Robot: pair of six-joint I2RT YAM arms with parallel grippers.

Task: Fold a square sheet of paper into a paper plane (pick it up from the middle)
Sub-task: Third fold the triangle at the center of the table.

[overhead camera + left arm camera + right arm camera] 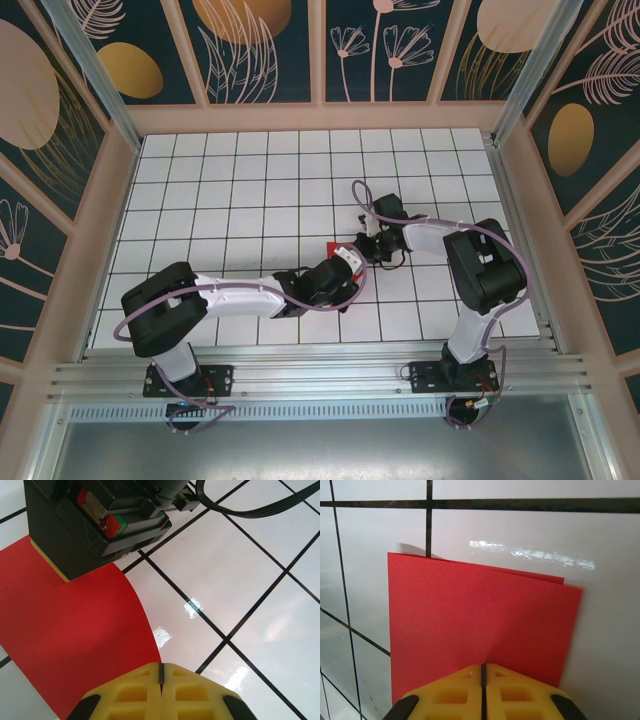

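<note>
The square sheet of paper (480, 615) is bright red and folded over, its two layers slightly offset at the far edge. My right gripper (483, 666) is shut on the near edge of it. In the left wrist view the sheet (75, 630) curves across the tiles, and its right edge runs into the shut tips of my left gripper (161, 666). One of the right gripper's fingers (65, 545) stands on the sheet's far end. From above, the left gripper (350, 258) and right gripper (366, 246) meet at mid-table, with a small corner of the sheet (333, 247) showing.
White gridded tabletop (250, 180) with black lines, walled by patterned panels on three sides. A black cable (260, 507) loops over the tiles beside the right gripper. Both arms reach inward from the near edge, and their wrists crowd the middle.
</note>
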